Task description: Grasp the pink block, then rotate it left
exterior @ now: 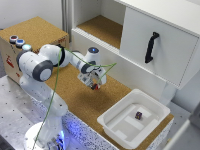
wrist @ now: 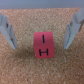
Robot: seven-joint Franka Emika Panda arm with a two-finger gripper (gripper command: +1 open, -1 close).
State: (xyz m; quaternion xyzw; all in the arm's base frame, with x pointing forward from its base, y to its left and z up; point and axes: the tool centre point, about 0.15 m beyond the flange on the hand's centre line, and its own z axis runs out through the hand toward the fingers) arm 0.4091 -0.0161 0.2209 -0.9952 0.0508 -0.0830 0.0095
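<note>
My claw [wrist: 42, 31] hangs wide open, gripping nothing. The pink block [wrist: 44, 45] lies on the cork table [wrist: 20, 70] directly beneath, centred between my two fingers [wrist: 73, 29], clear of both.

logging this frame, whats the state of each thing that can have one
gripper: jaws open, one each side of the block, not touching it
pink block: resting on the cork, not grasped
dark purple cube: lying in the white tray
cabinet door: slid open, left part of the cabinet uncovered
</note>
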